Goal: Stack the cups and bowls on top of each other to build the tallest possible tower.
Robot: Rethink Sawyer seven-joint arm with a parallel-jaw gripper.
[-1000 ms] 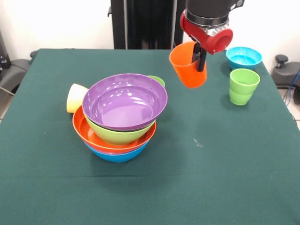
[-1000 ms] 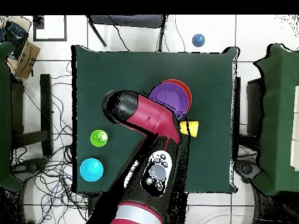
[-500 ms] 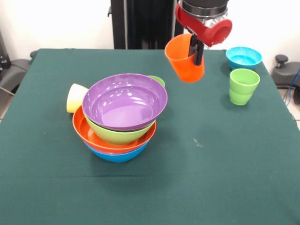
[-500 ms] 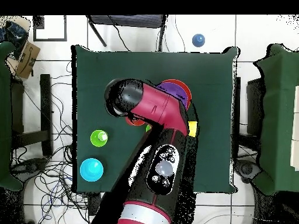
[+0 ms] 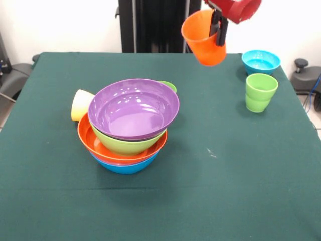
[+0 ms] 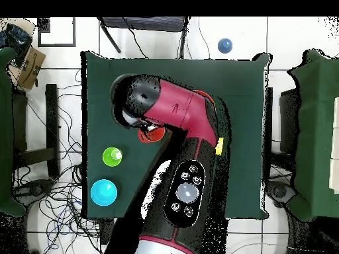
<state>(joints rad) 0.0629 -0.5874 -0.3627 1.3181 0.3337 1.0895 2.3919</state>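
Note:
My gripper [image 5: 217,31] hangs high above the table's far side, shut on the rim of the tilted orange cup [image 5: 202,39]; the overhead view shows a bit of that cup [image 6: 151,135] under the arm. The tower stands left of centre: purple bowl [image 5: 133,108] on top, then lime green [image 5: 128,144], orange [image 5: 93,143] and blue [image 5: 125,167]. Against its left side a yellow cup [image 5: 80,104] lies on its side. A green cup [image 5: 170,86] peeks out behind it. At the far right a light green cup [image 5: 261,92] stands upright near a turquoise bowl [image 5: 260,61].
The dark green table [image 5: 225,170] spreads wide in front and to the right of the tower. In the overhead view the arm hides the tower; the light green cup [image 6: 112,157] and turquoise bowl [image 6: 104,192] show. A small dark blue round thing [image 6: 225,45] lies on the floor.
My gripper has risen with the orange cup, from well above the table to near the picture's top. Nothing else has moved.

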